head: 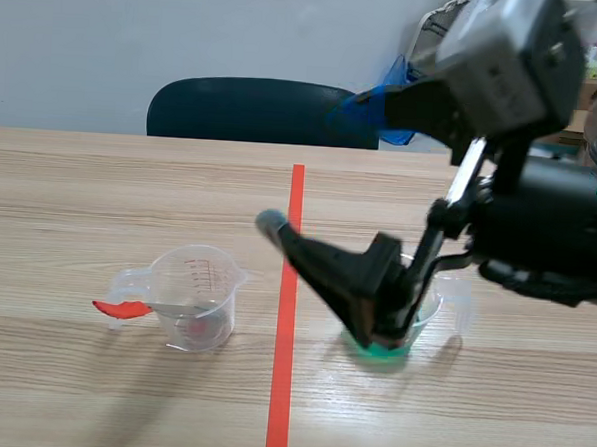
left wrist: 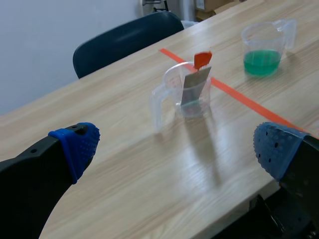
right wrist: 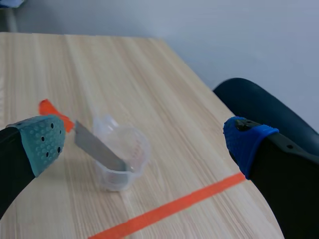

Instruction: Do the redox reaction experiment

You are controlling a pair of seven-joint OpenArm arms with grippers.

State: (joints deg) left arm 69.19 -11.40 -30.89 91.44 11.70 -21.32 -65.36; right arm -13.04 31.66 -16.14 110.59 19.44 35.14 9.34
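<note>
Scene view: right gripper [head: 321, 280] spread wide, holding nothing, hanging just in front of the clear plastic jug of green liquid [head: 384, 350]. The grey metal strip with red tab [head: 124, 309] leans in the clear plastic measuring cup [head: 199, 313].

Left wrist view: left gripper [left wrist: 177, 149] fingers wide apart, empty, well short of both vessels.

Right wrist view: strip lies ahead, ungripped (cup looks dry).

Judgement: strip and green liquid are not yet combined, so the main step is left.

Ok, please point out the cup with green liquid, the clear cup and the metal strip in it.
cup with green liquid [left wrist: 261, 62]: left wrist view, its liquid-filled lower wall.
clear cup [head: 215, 289]: scene view, its front wall.
metal strip [left wrist: 195, 84]: left wrist view, its grey middle.
</note>
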